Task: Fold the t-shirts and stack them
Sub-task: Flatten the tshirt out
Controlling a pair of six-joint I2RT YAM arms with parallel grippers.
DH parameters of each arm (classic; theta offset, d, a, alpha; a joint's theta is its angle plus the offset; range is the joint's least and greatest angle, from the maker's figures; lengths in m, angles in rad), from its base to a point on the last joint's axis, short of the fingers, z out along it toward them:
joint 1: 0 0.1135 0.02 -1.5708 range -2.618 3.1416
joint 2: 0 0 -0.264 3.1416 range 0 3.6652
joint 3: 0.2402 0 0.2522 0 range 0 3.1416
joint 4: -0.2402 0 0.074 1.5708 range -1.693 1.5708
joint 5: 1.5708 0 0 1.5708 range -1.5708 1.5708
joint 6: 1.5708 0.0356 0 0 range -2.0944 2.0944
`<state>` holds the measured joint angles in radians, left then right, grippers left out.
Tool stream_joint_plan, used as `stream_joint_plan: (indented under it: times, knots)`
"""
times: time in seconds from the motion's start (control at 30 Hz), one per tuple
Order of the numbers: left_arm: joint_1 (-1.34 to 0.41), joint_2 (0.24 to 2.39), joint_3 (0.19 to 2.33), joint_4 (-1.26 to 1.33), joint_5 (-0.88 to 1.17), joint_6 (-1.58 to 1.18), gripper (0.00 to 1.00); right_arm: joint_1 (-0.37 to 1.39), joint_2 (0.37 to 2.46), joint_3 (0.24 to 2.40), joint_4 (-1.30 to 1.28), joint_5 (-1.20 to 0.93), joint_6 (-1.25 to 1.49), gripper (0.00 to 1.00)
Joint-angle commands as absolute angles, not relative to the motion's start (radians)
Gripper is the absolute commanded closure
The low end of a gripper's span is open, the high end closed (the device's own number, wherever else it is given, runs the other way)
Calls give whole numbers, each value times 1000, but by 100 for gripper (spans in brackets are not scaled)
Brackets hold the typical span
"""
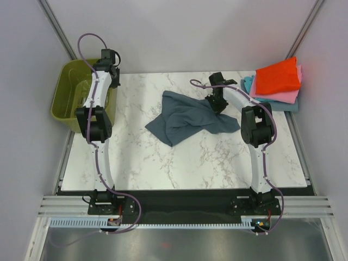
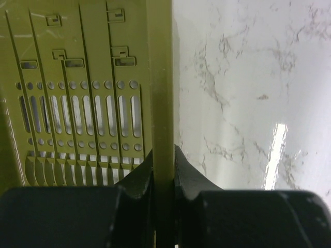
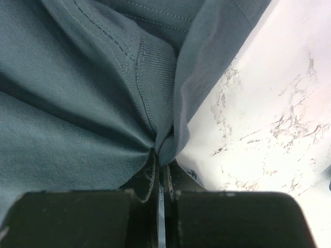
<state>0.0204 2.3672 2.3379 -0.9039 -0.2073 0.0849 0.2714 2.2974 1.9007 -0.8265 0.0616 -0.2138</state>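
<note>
The slate blue-grey t-shirt (image 1: 190,117) lies crumpled around the middle of the table (image 1: 163,163). The right gripper (image 3: 161,170) is pinched tight on a bunched fold at the cloth's right side. The left gripper (image 2: 164,161) is clamped narrow on the wall of the olive basket (image 1: 64,98) at the table's far-left corner, not on cloth. The folded shirts (image 1: 277,80) sit stacked at the table's far-right corner. A one-handed pull would likely drag the shirt as a bundle rather than spread it. Several layers look caught in the pinch, so lifting may twist it. Moving the left arm while clamped could tip the basket.
</note>
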Motion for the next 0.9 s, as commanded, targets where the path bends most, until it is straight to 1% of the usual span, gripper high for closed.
stream_joint_plan:
  times: [0.0, 0.27, 0.4, 0.47, 0.53, 0.67, 0.73, 0.77, 0.8, 0.83, 0.87]
  knots:
    - [38, 2456, 2417, -812, -219, 147, 98, 285, 2287, 1921, -851, 86, -219, 100]
    - [52, 2523, 2485, -720, -270, 179, 97, 298, 2273, 1884, -848, 90, -222, 100]
    - [58, 2545, 2520, -620, -270, 215, 98, 299, 2272, 1875, -848, 97, -225, 100]
    - [63, 2560, 2519, -545, -302, 238, 98, 308, 2270, 1876, -848, 109, -229, 100]
    - [61, 2566, 2522, -500, -321, 250, 91, 314, 2266, 1876, -847, 110, -232, 100]
    - [58, 2557, 2525, -420, -301, 265, 83, 319, 2260, 1876, -847, 117, -236, 100]
    - [60, 2539, 2531, -391, -290, 250, 71, 319, 2257, 1876, -848, 120, -236, 100]
    - [58, 2528, 2533, -390, -276, 242, 59, 321, 2253, 1873, -848, 123, -236, 100]
    - [58, 2489, 2531, -390, -255, 236, 9, 322, 2250, 1873, -850, 123, -236, 100]
    - [60, 2461, 2523, -391, -203, 210, 1, 324, 2244, 1871, -848, 123, -238, 100]
    - [58, 2433, 2513, -394, -174, 195, 1, 324, 2237, 1868, -848, 120, -239, 100]
